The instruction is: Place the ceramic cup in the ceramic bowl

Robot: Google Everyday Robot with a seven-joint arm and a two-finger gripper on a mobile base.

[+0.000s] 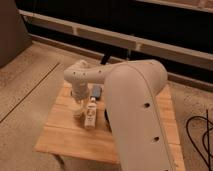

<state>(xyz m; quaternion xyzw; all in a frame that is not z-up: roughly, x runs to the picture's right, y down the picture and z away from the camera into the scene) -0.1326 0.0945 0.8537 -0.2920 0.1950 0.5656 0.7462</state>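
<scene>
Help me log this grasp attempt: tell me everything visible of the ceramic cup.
The ceramic cup is a small, plain cream-white cylinder. It stands upright on the wooden table, toward the picture's left. The gripper sits directly over it and hides its rim, so whether they touch cannot be judged. A slim white bottle stands close beside it on the right.

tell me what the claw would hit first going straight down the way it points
Probably the ceramic cup: the claw points down right above it, beside the white bottle on the wooden table. Depth is unclear, so it may already touch.
</scene>
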